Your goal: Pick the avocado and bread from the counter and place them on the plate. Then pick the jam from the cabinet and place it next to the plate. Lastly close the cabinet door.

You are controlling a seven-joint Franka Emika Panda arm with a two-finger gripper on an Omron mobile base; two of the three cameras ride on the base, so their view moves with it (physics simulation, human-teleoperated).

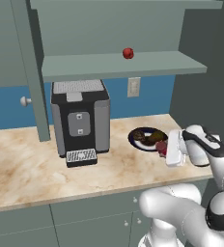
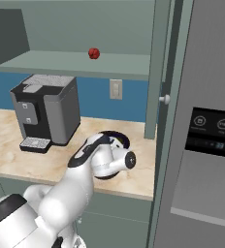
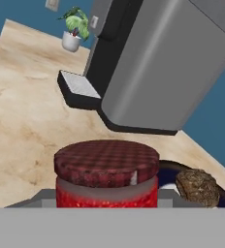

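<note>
While the open cabinet door hangs edge-on at the far left of the left base view, its pale knob facing left, the coffee machine stands just right of it on the marbled surface. Above the machine runs the cabinet shelf, and a small red ball rests on it. Right of the machine lies the plate with its dark navy rim, carrying the bread and the avocado side by side. At the plate's right edge the fingers are closed around the jam, the red jar held low just beside the plate; whether the jar touches the surface I cannot tell. In the hand view the jam sits close between the fingers, its dark checked lid on top, with the bread on the plate just to its right and the coffee machine behind. A small potted plant stands far off on the surface. In the right base view the plate is partly hidden behind the arm, and the grey fridge rises at the far right
</note>
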